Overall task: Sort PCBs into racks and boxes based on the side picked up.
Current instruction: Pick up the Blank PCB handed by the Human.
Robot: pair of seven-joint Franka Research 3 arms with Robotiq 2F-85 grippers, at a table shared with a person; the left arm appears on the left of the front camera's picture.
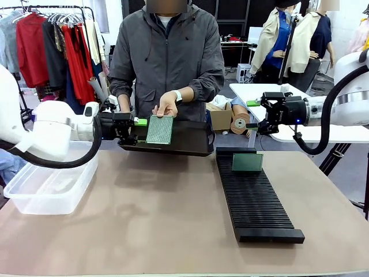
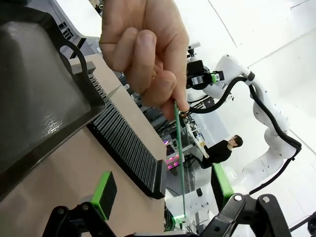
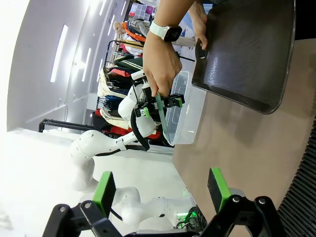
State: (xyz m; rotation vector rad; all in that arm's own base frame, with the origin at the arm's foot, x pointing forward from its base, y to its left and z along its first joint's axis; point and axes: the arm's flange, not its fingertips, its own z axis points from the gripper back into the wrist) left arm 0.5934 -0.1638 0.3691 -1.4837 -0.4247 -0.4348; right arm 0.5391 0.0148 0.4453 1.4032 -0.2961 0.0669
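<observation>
A person's hand holds a green PCB upright by its top edge, in front of a dark flat tray. My left gripper is open just short of that board. In the left wrist view the PCB shows edge-on between the green pads, nearer the right pad and touching neither. My right gripper hangs open above the far right of the table, nothing between its fingers. A second PCB stands in the far end of the black rack. The clear tub sits at the left.
The person's other hand grips the dark tray at its far edge, tilted above the table. Tape rolls and a cardboard box lie behind it. A white side table stands under my right arm. Bare tabletop lies between tub and rack.
</observation>
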